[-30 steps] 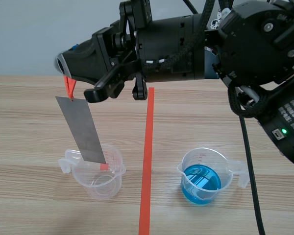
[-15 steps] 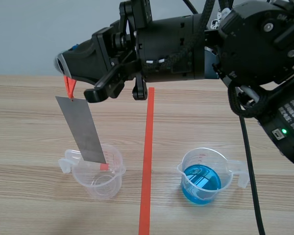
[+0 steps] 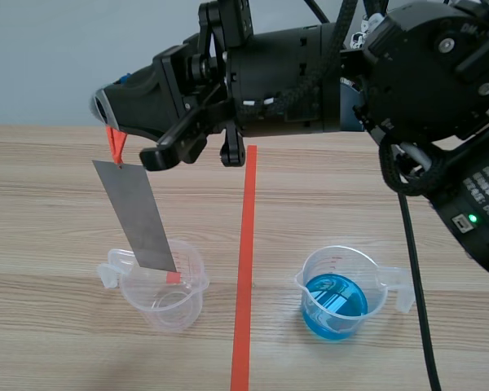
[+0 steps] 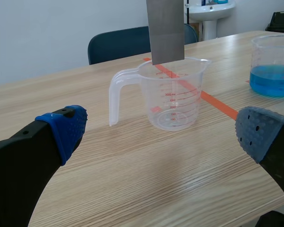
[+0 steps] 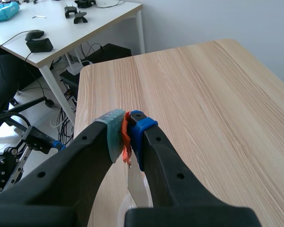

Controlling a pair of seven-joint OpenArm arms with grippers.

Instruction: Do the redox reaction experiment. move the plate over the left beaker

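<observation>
right gripper (image 5: 128,130) clamped on orange tab (image 5: 126,141) atop plate (image 3: 136,216) | plate hangs tilted, lower edge at rim level over left beaker (image 3: 167,293), which looks empty | left gripper (image 4: 162,131) fingers apart, low, holding nothing, facing that beaker | right beaker (image 3: 336,295) with blue liquid well apart

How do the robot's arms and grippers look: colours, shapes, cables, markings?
The right arm is black and bulky, with round joint housings, a black cable, white lettering and a small green light. The right gripper has thick black fingers, one pad grey-green, one blue. The left gripper has thick black fingers with blue dotted pads.
</observation>
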